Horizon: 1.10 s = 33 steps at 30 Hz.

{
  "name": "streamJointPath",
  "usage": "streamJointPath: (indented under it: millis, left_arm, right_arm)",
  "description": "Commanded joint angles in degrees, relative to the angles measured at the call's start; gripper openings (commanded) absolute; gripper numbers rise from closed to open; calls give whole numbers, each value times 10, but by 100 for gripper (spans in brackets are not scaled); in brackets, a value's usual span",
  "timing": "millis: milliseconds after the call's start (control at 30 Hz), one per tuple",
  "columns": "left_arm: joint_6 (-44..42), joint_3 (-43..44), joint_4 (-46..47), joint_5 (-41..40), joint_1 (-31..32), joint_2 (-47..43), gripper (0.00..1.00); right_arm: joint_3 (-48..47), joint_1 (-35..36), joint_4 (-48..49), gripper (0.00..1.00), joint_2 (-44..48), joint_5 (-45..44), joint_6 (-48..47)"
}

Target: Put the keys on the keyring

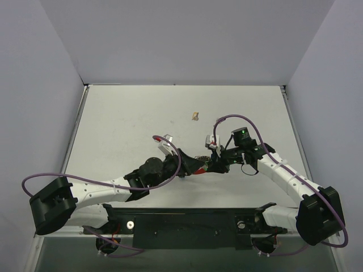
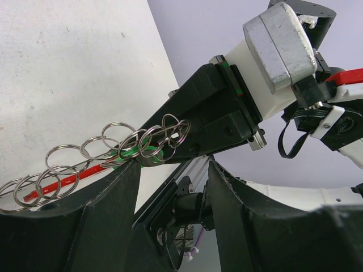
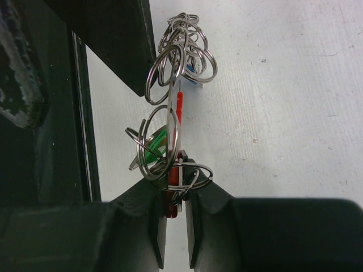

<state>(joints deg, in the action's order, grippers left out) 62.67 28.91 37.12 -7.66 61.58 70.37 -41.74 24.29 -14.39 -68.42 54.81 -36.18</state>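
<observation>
A bunch of silver keyrings (image 3: 180, 54) hangs linked in a chain, with a red strip (image 3: 179, 105), a green tag (image 3: 154, 146) and a small blue bit (image 3: 196, 80) among them. I cannot tell single keys apart from the rings. My right gripper (image 3: 176, 190) is shut on the chain's lower end, pinching the red strip and a ring. In the left wrist view the keyring chain (image 2: 108, 148) runs from the right gripper (image 2: 210, 113) across my left finger's tip. My left gripper (image 2: 173, 167) stands open, with nothing between its fingers. From above, the left gripper (image 1: 187, 161) and the right gripper (image 1: 210, 164) meet at mid-table.
A small tan lump (image 1: 194, 116) lies on the white table (image 1: 125, 124) behind the grippers. The black mounting rail (image 1: 187, 224) runs along the near edge. Purple cables (image 1: 170, 148) loop over both arms. Grey walls close in the table on three sides.
</observation>
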Motion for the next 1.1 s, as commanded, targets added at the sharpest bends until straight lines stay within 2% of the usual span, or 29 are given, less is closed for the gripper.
streamJointPath:
  millis: [0,567,1067]
  left_arm:
    - [7,26,41,3,4,4,61]
    - [36,-10,88,-20,4,-11,60]
    - [68,-3,60,-53,3,-9,59]
  right_arm:
    - [-12,-4,2,0,1,39,-3]
    - [-11,-3,2,0,2,43,-4]
    - [-11,-4,1,0,3,45,-6]
